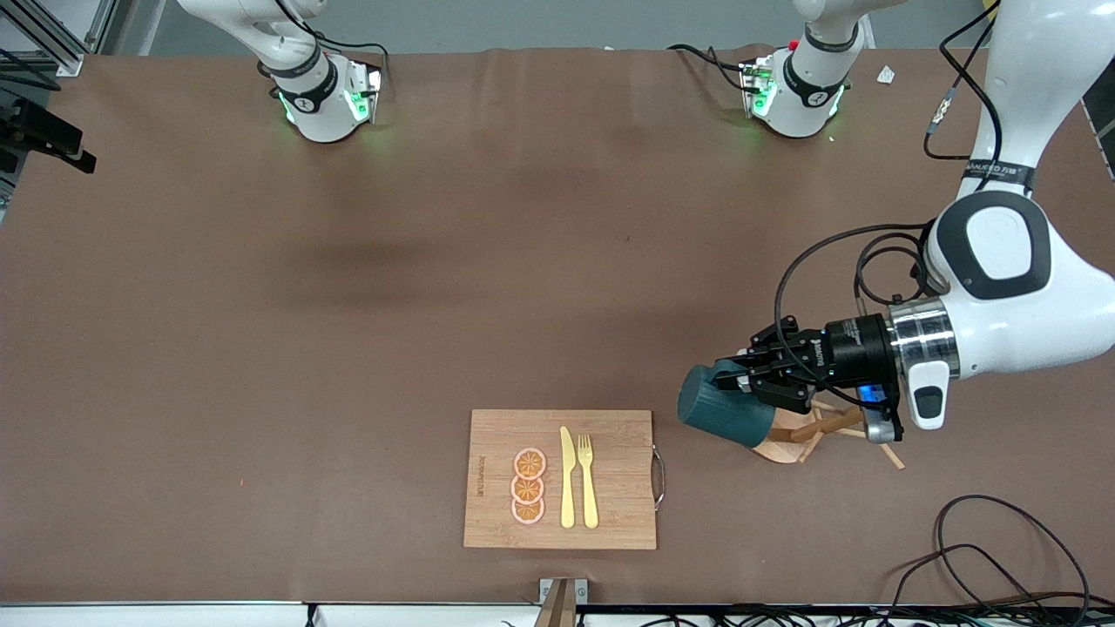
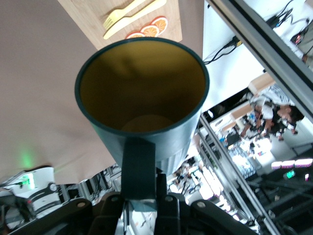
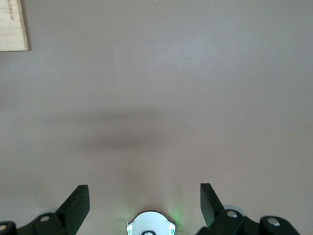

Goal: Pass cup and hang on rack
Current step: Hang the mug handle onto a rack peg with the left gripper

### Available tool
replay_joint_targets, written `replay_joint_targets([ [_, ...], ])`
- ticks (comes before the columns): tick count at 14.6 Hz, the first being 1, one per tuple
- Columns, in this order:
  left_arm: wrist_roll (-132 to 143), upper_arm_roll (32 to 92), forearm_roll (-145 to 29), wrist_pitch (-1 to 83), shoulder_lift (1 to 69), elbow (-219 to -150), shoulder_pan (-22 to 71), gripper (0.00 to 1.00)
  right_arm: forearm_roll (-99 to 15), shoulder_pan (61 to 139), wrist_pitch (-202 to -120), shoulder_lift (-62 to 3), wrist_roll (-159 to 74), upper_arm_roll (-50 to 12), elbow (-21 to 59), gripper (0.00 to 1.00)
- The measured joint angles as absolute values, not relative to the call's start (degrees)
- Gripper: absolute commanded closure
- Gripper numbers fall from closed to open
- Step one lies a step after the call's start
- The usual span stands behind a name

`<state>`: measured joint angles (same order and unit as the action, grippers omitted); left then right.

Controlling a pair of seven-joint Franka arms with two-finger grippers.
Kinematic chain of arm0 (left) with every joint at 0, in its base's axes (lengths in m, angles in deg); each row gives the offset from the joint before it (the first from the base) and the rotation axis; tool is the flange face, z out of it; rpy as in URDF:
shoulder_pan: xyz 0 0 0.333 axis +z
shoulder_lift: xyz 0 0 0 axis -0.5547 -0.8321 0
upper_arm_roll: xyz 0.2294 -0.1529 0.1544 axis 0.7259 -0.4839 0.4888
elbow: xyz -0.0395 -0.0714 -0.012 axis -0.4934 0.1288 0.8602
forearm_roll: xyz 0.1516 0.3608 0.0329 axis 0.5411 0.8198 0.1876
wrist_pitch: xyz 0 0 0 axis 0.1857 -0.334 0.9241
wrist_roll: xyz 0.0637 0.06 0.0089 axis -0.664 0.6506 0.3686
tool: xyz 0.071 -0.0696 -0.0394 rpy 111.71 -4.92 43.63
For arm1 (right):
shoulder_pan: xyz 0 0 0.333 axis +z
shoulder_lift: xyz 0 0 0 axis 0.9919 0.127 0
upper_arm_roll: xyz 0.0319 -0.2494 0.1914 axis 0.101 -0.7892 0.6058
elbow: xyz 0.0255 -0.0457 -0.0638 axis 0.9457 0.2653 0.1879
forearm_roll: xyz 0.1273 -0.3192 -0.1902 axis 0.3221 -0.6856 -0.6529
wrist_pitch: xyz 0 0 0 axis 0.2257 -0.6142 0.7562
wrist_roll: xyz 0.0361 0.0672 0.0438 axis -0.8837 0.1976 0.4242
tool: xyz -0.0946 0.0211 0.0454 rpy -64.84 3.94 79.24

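Note:
The dark teal cup (image 1: 723, 416) hangs tilted on its side in the air, over the wooden rack (image 1: 827, 427) near the left arm's end of the table. My left gripper (image 1: 732, 376) is shut on the cup's handle (image 2: 139, 166). In the left wrist view the cup (image 2: 161, 142) shows its mustard-yellow inside, with the left gripper (image 2: 142, 196) clamped on the handle. The arm and cup hide most of the rack; only part of its base and a few pegs show. My right gripper (image 3: 144, 193) waits open, high over bare table near its own base, with nothing between its fingers.
A bamboo cutting board (image 1: 610, 514) lies near the front camera, beside the rack, toward the right arm's end of the table. It carries three orange slices (image 1: 529, 486), a yellow knife and a fork (image 1: 589, 479). Loose cables (image 1: 1002, 549) lie at the front corner by the left arm.

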<state>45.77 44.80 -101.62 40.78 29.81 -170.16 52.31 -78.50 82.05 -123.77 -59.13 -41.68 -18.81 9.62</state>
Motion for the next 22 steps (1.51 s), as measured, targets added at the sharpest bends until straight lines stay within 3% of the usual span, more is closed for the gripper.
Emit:
replay_joint_targets([
  [11,32.4,44.7,-103.7,32.1,27.7,-173.4,61.9,0.99,-76.9,82.1,-123.8,-59.1,-41.7,-18.8,9.7,0.0],
  [22,29.1,44.2,-107.0,31.7,27.0,-175.1,62.2,0.99,-77.8,82.1,-123.9,-59.1,-41.8,-18.8,9.7,0.0],
])
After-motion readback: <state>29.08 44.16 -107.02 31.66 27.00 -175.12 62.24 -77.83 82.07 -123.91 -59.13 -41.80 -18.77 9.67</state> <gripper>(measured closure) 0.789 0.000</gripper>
